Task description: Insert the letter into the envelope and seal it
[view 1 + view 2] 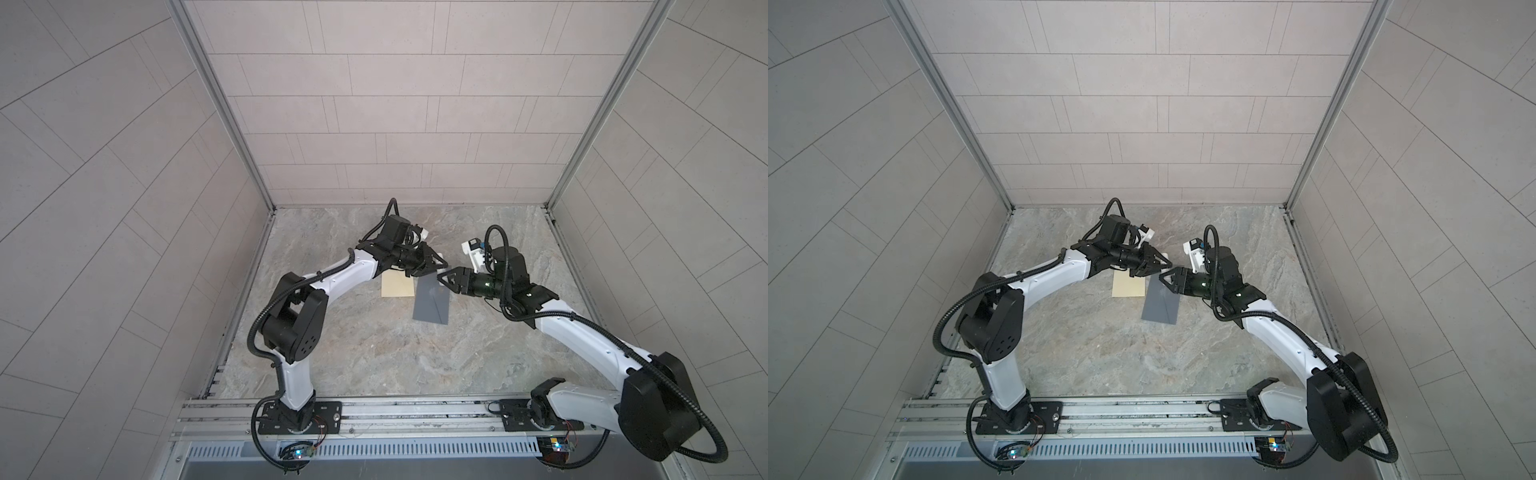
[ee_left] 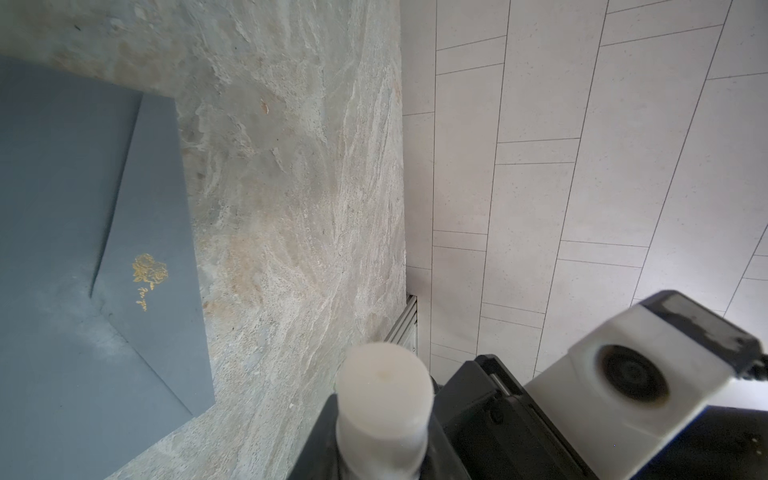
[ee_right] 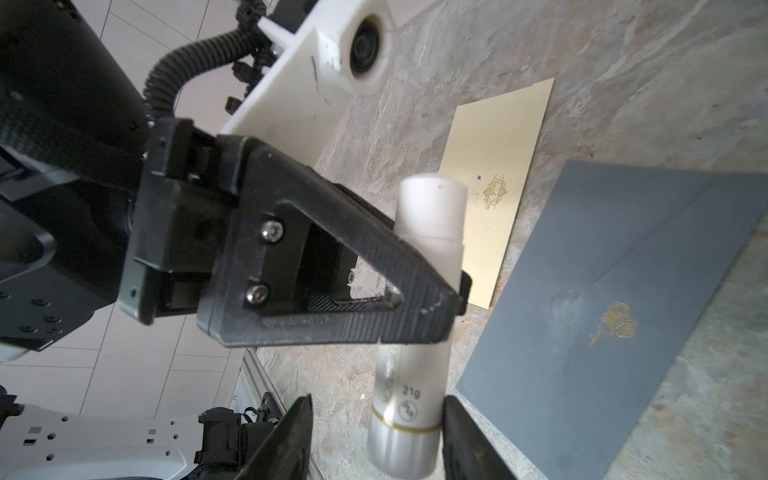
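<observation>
The grey envelope [image 1: 432, 305] [image 2: 83, 249] [image 3: 602, 332] lies flat on the stone table, with a gold rose print and a whitish smear by its flap point. The cream letter [image 1: 397, 286] [image 3: 494, 166] lies on the table beside it, outside the envelope. My left gripper [image 1: 436, 268] [image 2: 382, 449] is shut on a white glue stick [image 2: 384, 399] [image 3: 405, 415], held above the envelope's far end. My right gripper [image 1: 444, 278] [image 3: 378, 415] faces it, open, with its fingers [image 3: 299, 436] on either side of the stick's base; a clear gap shows on one side.
Both arms meet over the back middle of the table [image 1: 374, 353]. Tiled walls [image 1: 374, 104] close in the back and both sides. A metal rail [image 1: 395, 411] with the arm bases runs along the front edge.
</observation>
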